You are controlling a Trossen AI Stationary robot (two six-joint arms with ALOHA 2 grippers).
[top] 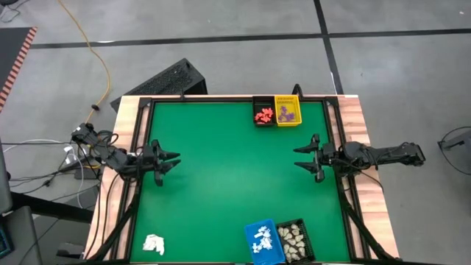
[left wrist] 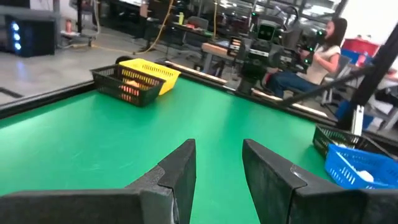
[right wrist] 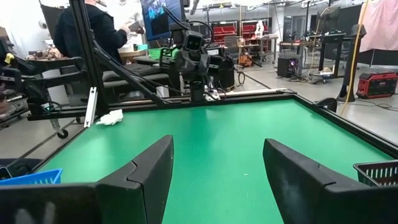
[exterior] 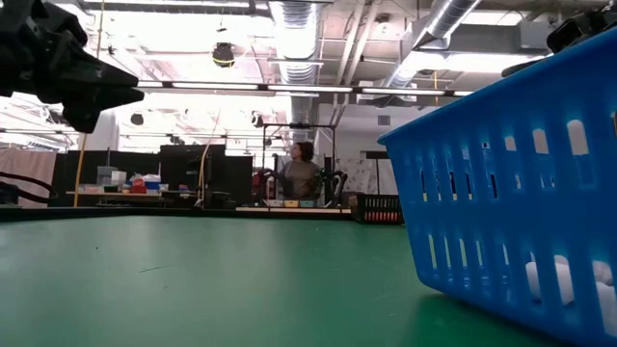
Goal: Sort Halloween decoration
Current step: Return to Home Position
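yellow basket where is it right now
High view: the yellow basket sits at the top edge of the table, right of centre, directly beside the black basket holding orange-red pieces.

Grey floor (top: pixel 221 29), ceiling ducts (exterior: pixel 294 29) w/ strip lights (exterior: pixel 289 88)

- Counter (top: pixel 235 169): plain green surface; no readable text, number or sign.
- Halloween decoration (top: pixel 263 115): pieces too small to show any marking.
- Yellow basket (top: pixel 288 98), blue basket (top: pixel 250 234): no legible label or brand.
- Monitor (right wrist: pixel 163 17), in the room beyond: screen lit, content illegible.
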